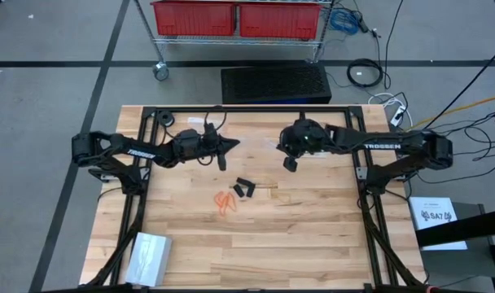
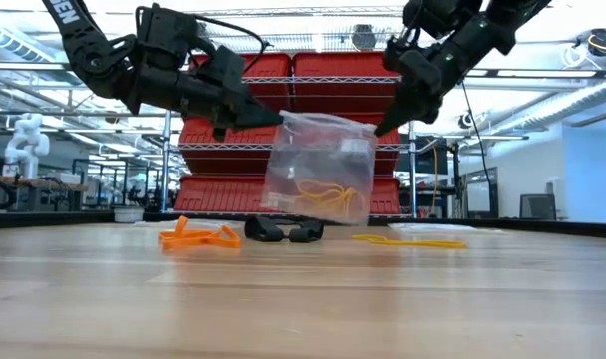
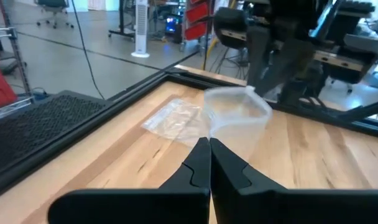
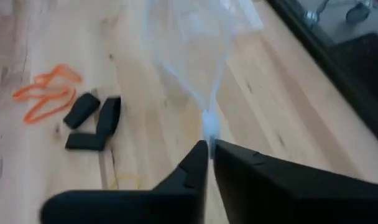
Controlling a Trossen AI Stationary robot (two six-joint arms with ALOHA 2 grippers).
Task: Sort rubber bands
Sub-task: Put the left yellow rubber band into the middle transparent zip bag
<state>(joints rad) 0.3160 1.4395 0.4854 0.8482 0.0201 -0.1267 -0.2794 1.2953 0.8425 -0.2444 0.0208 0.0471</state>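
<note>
From above, the left hand [image 1: 229, 146] and right hand [image 1: 290, 163] face each other over the counter [image 1: 313, 236]. The orange rubber bands [image 1: 225, 202] and black rubber bands [image 1: 244, 189] lie below and between them, nearer the left hand.

From counter height, both hands pinch the top corners of a clear bag [image 2: 318, 165] hanging between them, yellowish bands [image 2: 328, 194] inside. More yellowish bands [image 2: 408, 240] lie on the counter under the right hand.

The left wrist view shows its fingers [image 3: 195, 165] pressed together on the bag's edge.

The right wrist view shows fingers [image 4: 198, 158] nearly shut on a thin fold of bag [image 4: 207, 62]; loose bands lie off to one side.
</note>
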